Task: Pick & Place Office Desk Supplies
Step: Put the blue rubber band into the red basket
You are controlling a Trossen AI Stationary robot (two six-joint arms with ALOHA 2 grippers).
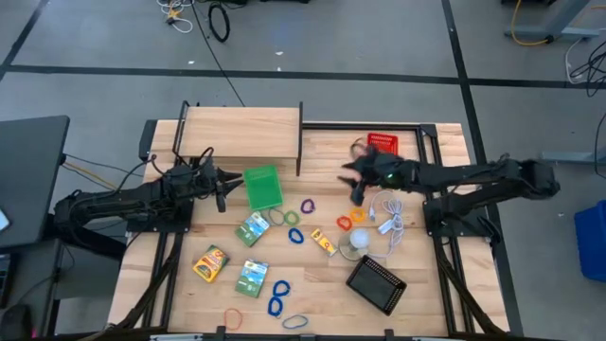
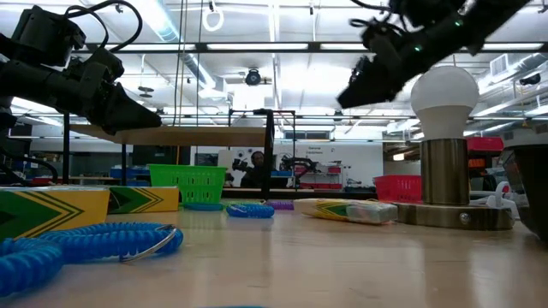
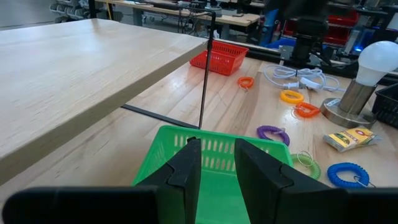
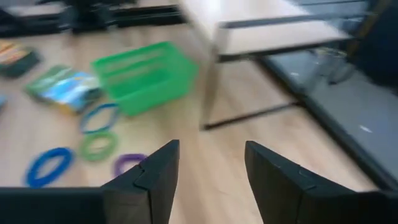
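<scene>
Looking down on the counter (image 1: 142, 284), we see the supplies scattered across pale wood planks: springy coiled loops and small glossy printed packets. A purple loop (image 1: 307, 206) lies just right of the green mesh basket (image 1: 263, 187), with a green loop (image 1: 292, 218) and a blue loop (image 1: 294, 235) close below it. Three more blue loops (image 1: 278, 295) sit near the front edge, with an orange loop (image 1: 232, 317) off to their left. Three flat rectangular packets lie on the left half: a green one (image 1: 252, 228), another green one (image 1: 252, 278) and a yellow-orange one (image 1: 211, 263). A small yellow packet (image 1: 324, 242) rests near the middle, and a yellow loop (image 1: 358, 216) and an orange one (image 1: 345, 224) lie beside the white-globed lamp (image 1: 359, 241) with its tangled white cord (image 1: 390, 216).

We have the right gripper (image 1: 352, 174) held above the counter, just left of the red mesh basket (image 1: 383, 144) and back from the yellow and orange loops. Its wrist view shows the dark fingers (image 4: 149, 180) standing well apart with nothing between them, the green basket and several loops beyond.

We find the left gripper (image 1: 227, 182) at the left rim of the green basket. Its fingers (image 3: 186, 171) are only a narrow gap apart, empty, poised over the basket's slatted plastic wall. A black mesh basket (image 1: 376, 283) sits at the front right, and a raised wooden shelf (image 1: 241, 133) spans the back.
</scene>
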